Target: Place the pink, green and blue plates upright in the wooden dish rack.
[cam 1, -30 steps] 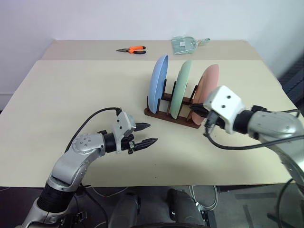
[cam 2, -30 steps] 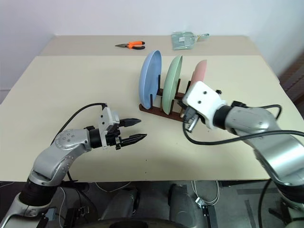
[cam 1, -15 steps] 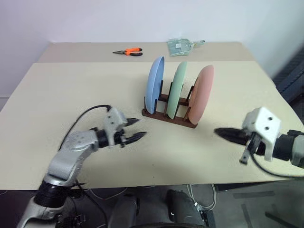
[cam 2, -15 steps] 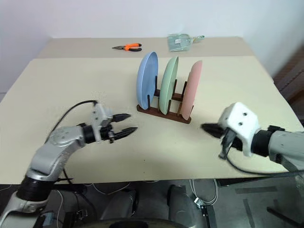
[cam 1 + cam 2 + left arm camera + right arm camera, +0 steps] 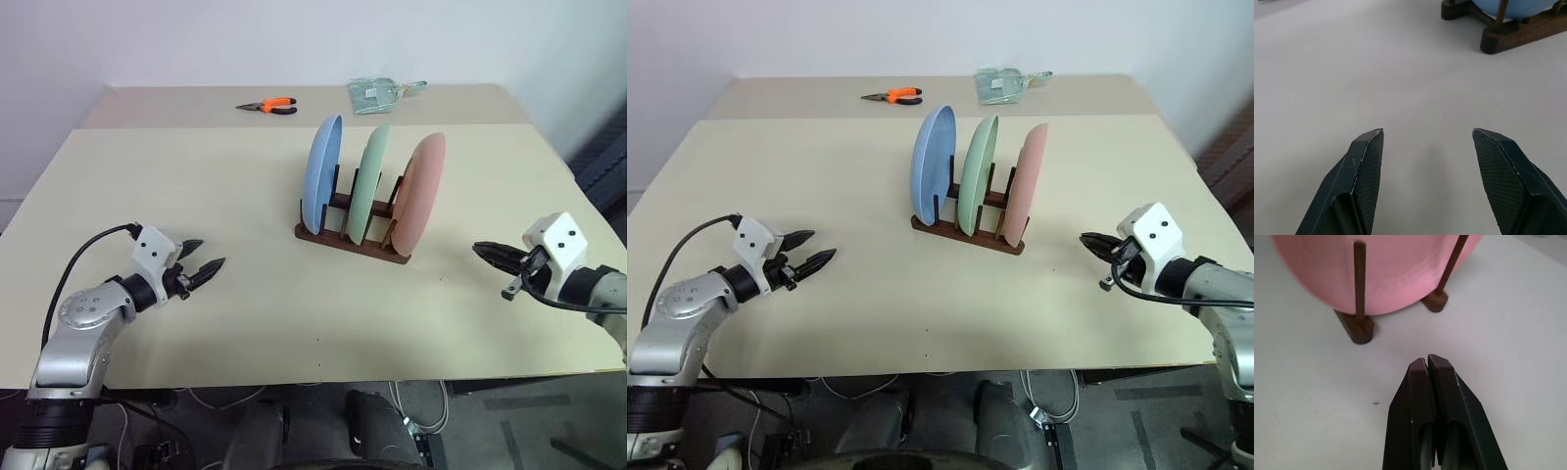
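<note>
rack [image 5: 353,238]: sitting mid-bench, its rails running from the robot's left toward the near right
blue plate [image 5: 321,172]: standing on edge at the rack's left end, faces turned along the rails
green plate [image 5: 369,183]: standing upright in the middle slot
pink plate [image 5: 418,193]: standing upright at the right end, leaning a little
left fingers [image 5: 202,265]: hanging apart, empty, pointing toward the rack, well clear of it
right fingers [image 5: 487,255]: pressing together, empty, pointing at the pink plate
bench [image 5: 196,176]: carrying pliers [image 5: 271,104] and a clear bag [image 5: 380,94] at the far edge
</note>
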`<action>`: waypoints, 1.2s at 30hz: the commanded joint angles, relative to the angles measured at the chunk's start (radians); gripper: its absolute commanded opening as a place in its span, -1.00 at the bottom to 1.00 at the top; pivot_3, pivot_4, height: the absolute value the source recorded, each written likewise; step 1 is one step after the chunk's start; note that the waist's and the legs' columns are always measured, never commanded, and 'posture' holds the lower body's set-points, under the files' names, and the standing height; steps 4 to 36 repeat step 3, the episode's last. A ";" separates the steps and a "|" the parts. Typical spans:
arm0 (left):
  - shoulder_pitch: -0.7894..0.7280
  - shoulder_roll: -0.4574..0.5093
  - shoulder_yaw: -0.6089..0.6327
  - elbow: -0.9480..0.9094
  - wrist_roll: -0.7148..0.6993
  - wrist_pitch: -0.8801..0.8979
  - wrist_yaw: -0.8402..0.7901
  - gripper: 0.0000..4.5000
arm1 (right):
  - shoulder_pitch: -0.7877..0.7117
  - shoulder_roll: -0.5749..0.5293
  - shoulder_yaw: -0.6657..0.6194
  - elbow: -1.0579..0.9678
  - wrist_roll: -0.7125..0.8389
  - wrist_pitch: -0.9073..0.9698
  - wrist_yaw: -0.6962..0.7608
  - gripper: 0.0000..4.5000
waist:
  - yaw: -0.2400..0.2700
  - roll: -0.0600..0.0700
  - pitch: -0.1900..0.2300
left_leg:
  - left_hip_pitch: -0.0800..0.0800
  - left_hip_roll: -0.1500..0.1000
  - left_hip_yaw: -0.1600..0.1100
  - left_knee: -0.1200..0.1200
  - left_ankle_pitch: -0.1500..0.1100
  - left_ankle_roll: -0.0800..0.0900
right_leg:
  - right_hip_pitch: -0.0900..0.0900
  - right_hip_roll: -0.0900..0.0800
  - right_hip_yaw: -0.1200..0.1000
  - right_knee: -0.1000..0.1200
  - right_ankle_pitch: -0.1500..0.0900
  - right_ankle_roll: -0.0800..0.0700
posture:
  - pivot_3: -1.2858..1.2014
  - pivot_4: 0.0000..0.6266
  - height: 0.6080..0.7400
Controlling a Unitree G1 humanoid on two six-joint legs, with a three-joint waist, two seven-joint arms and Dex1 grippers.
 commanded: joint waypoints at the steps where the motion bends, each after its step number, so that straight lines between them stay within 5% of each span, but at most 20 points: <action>1: -0.002 -0.013 0.002 -0.053 0.008 -0.007 0.028 0.33 | -0.064 0.000 0.014 0.031 -0.011 -0.038 0.005 -0.99 | -0.001 0.000 0.000 | 0.000 0.000 0.000 0.000 0.000 0.000 | 0.000 0.000 0.000 0.000 0.000 0.000 | 0.03 -0.52 1.00; 36: 0.012 -0.023 -0.002 -0.074 0.009 -0.001 0.037 0.33 | -0.081 -0.001 0.031 0.048 -0.017 -0.052 0.017 -0.99 | -0.001 0.000 0.000 | 0.001 0.000 0.000 0.000 0.000 0.000 | 0.000 0.000 0.000 0.001 0.000 0.000 | 0.03 -0.52 1.00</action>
